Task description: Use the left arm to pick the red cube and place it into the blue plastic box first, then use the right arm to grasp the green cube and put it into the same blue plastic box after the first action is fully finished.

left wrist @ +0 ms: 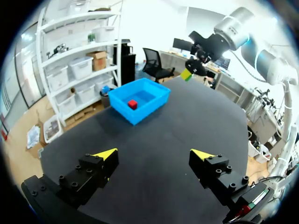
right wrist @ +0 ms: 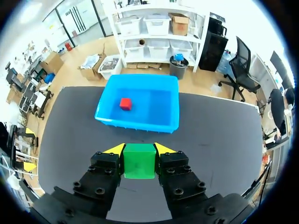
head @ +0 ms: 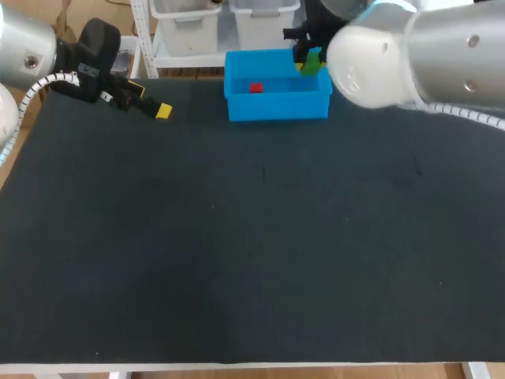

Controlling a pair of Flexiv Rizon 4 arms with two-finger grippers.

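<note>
Placement is in hand: left tool (head: pixel 150 101) sits apart and empty near the desk's far left corner; red cube (head: pixel 256 88) lies in the blue plastic box (head: pixel 276 108); right tool (right wrist: pixel 139 150), clamped on the green cube (right wrist: pixel 139 162) by the box's right rim, should centre over the box's bare floor before releasing.

Bright even light, soft shadows

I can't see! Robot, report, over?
Left tool open, empty. Right tool shut on green cube, near blue box. Red cube inside box. Nothing blocking.
</note>
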